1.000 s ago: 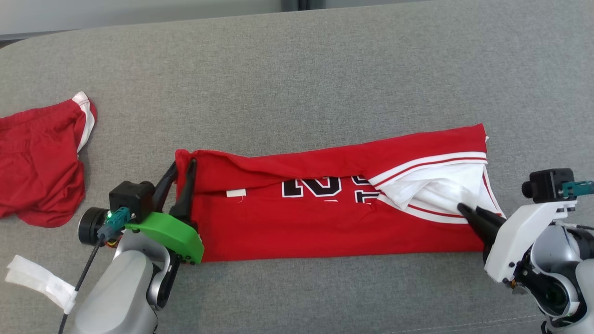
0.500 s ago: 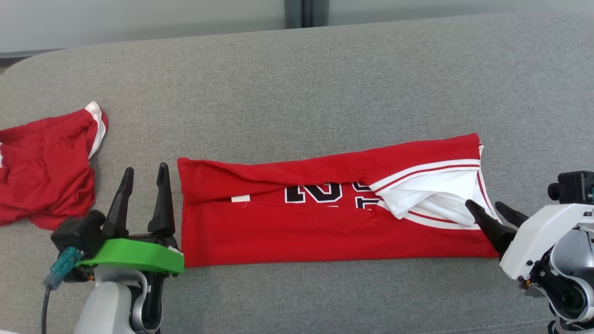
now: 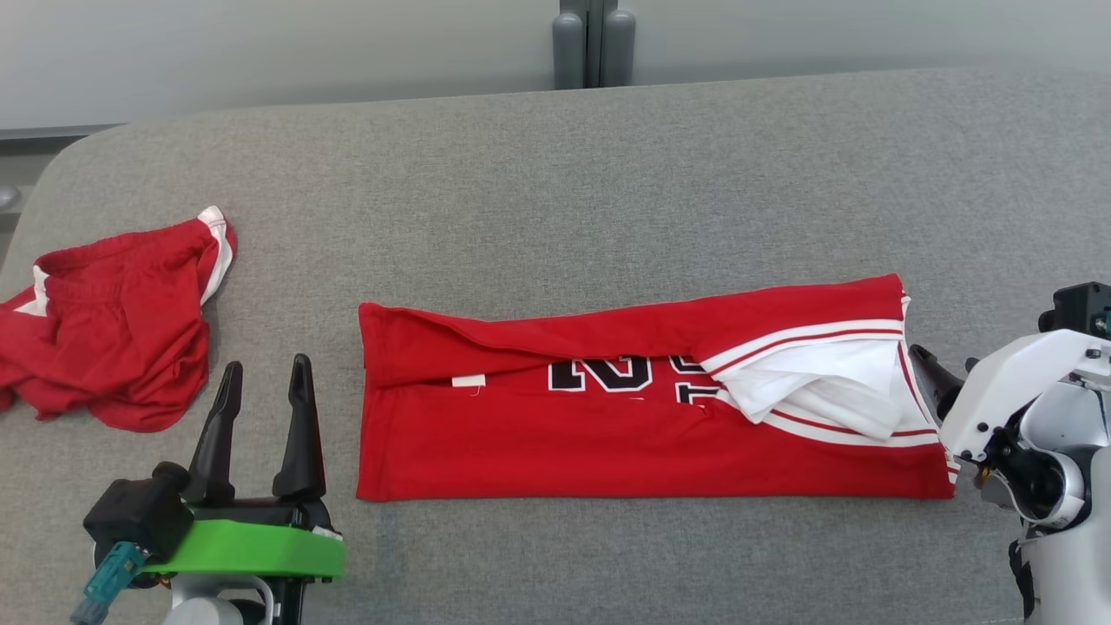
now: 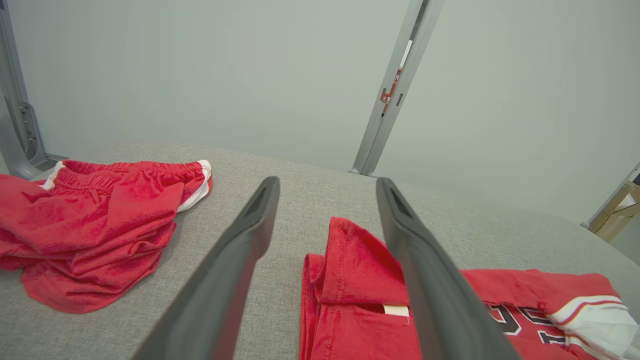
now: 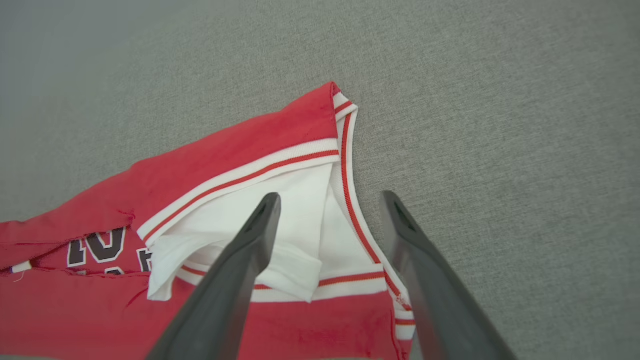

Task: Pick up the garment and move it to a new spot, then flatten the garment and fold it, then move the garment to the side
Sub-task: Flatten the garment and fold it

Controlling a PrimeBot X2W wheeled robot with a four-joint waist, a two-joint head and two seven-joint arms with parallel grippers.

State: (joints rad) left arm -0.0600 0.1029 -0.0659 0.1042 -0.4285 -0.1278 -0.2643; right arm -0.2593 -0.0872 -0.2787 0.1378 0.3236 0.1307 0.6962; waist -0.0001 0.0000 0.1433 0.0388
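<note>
Well off the jersey's left end lies a pair of red shorts (image 3: 121, 338), crumpled into soft ridges, with a gathered waistband and white side trim. Nearer that end, just short of it and touching no cloth, the left pincer (image 3: 266, 365) stands wide and empty, its two long dark tapering fingers pointing up the grey woven cover of the table (image 3: 555, 174). The red basketball jersey (image 3: 608, 434) itself lies flat on that cover, folded lengthwise into a long band. A small white tag sits near its left end and dark numerals edged in white are half hidden under the upper fold. At its right end there is white-and-red striped trim, where a loose flap of white inner cloth shows. Over that right end the right pincer (image 5: 331, 197) is also spread wide with nothing in it, one finger above the white flap and the other above bare table just past the trim. The jersey looks thin, light and limp, so it would likely sag and come unfolded if lifted at one point. It is best taken at both short ends together, with each hold pinching every layer and the right one also catching the white flap.
</note>
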